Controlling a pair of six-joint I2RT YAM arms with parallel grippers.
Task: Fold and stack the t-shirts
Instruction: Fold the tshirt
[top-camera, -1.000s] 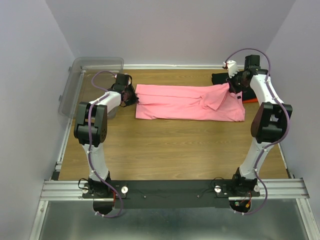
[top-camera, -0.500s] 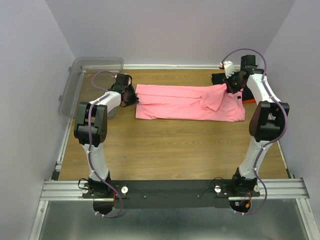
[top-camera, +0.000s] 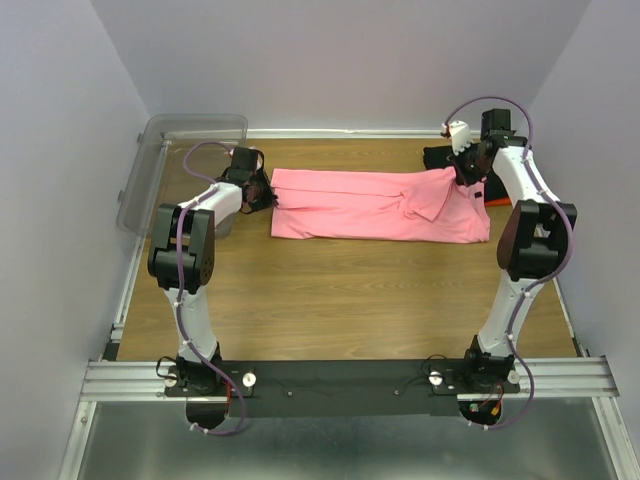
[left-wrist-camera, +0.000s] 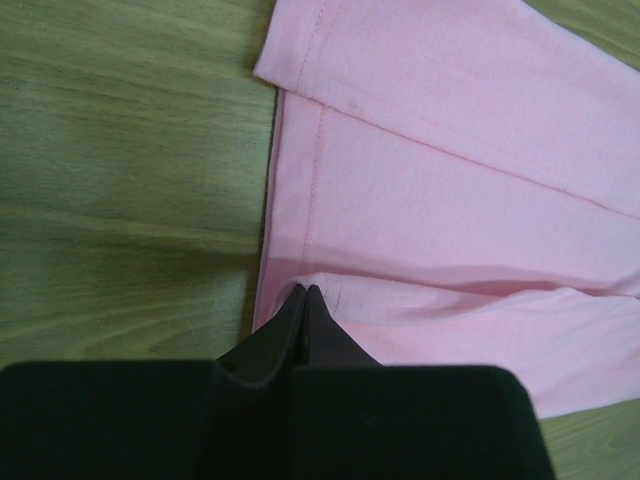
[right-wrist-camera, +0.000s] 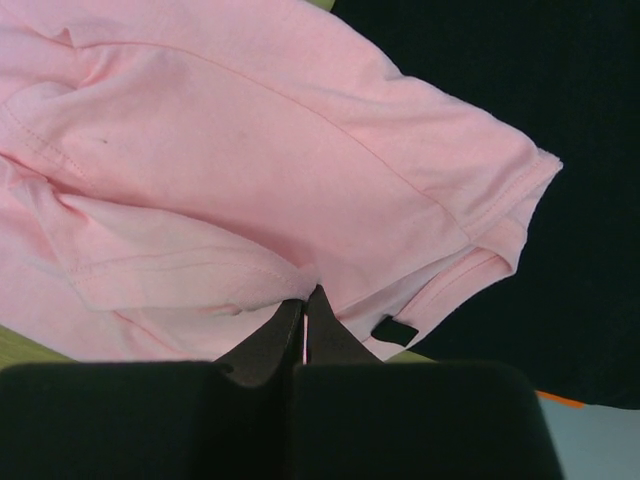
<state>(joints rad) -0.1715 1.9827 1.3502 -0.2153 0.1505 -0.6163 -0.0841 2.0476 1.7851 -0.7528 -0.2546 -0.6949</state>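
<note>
The pink t-shirt (top-camera: 370, 205) lies spread lengthwise across the table's far half, partly folded, with a sleeve flap doubled over near its right end. At the shirt's left edge my left gripper (top-camera: 262, 190) is shut on a pinch of the hem (left-wrist-camera: 305, 292). My right gripper (top-camera: 467, 170) is shut on a fold of the pink t-shirt (right-wrist-camera: 200, 180) at its right end (right-wrist-camera: 308, 297), next to the small dark neck label (right-wrist-camera: 395, 331). A folded black t-shirt (top-camera: 440, 155) (right-wrist-camera: 520, 80) lies under and behind that end, with an orange one (top-camera: 497, 198) showing at its edge.
A clear plastic bin (top-camera: 190, 135) stands at the far left corner, just behind the left arm. The purple walls close in on both sides and at the back. Bare wooden tabletop (top-camera: 350, 290) stretches between the shirt and the arm bases.
The right arm has barely moved, and the shirt's right end looks unchanged. The left gripper has not moved.
</note>
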